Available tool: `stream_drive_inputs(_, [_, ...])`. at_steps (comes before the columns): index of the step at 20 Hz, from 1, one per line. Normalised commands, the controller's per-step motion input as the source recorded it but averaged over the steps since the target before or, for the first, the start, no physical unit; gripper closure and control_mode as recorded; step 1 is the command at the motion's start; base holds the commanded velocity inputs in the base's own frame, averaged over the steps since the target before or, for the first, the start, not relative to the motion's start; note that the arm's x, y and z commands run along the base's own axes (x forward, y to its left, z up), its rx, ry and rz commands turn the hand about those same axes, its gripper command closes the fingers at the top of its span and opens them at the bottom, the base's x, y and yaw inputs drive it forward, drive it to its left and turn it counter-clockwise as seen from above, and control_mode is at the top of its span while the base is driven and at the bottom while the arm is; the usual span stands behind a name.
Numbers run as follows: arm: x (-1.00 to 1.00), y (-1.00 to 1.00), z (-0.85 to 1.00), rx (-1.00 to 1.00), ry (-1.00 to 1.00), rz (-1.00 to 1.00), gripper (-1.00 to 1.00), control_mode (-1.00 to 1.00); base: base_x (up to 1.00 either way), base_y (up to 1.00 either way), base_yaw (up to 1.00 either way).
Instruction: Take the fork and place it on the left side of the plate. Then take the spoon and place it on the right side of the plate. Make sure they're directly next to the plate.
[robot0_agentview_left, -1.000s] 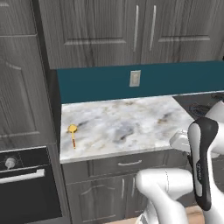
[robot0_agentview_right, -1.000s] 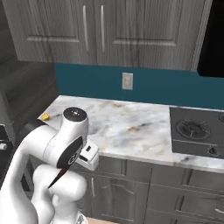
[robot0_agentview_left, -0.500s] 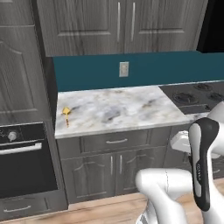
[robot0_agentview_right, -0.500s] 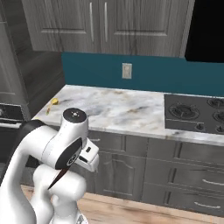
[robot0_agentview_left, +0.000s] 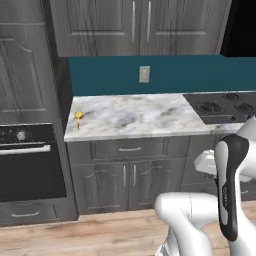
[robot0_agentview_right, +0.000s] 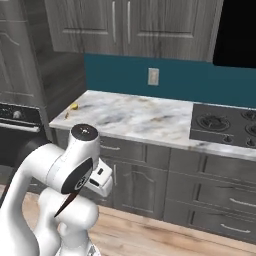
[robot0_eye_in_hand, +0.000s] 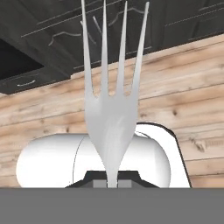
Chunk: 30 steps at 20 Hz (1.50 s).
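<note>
Silver tines of the fork rise up the middle of the hand view, its neck pinched at the bottom between the two dark tips of the hand, which is clenched on it; four tines can be counted. Behind it lie the wooden floor and dark cabinet fronts across the top of the frame.

One golden spoon lies at the left middle of the left base view, near the left edge of the marble desk and close to its front edge; in the right base view it is a small yellow spot at the desk's far left corner, too small to tell how it lies. To its right the desk runs open as far as the cooktop.

Against the frames half a second ago, the cameras have drawn back and swung: the desk sits higher and farther off, more floor shows below, and the oven fills more of the left. One wall socket sits on the teal backsplash.
</note>
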Motion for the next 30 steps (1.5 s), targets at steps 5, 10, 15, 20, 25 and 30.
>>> stream_drive_inputs(5, [0.00, 0.00, 0.00, 0.00, 0.00, 0.00, 1.00, 1.00, -0.68, -0.47, 0.29])
stream_drive_inputs(10, [0.00, 0.00, 0.00, 0.00, 0.00, 0.00, 1.00, 1.00, -0.67, -0.50, 0.32])
stream_drive_inputs(15, [0.00, 0.00, 0.00, 0.00, 0.00, 0.00, 1.00, 1.00, -0.68, -0.53, 0.33])
stream_drive_inputs(20, [0.00, 0.00, 0.00, 0.00, 0.00, 0.00, 1.00, 1.00, -0.71, -0.58, 0.33])
stream_drive_inputs(25, [0.00, 0.00, 0.00, 0.00, 0.00, 0.00, 1.00, 1.00, -0.67, -0.66, 0.30])
stream_drive_inputs(30, [0.00, 0.00, 0.00, 0.00, 0.00, 0.00, 1.00, 1.00, -0.62, -0.69, 0.27])
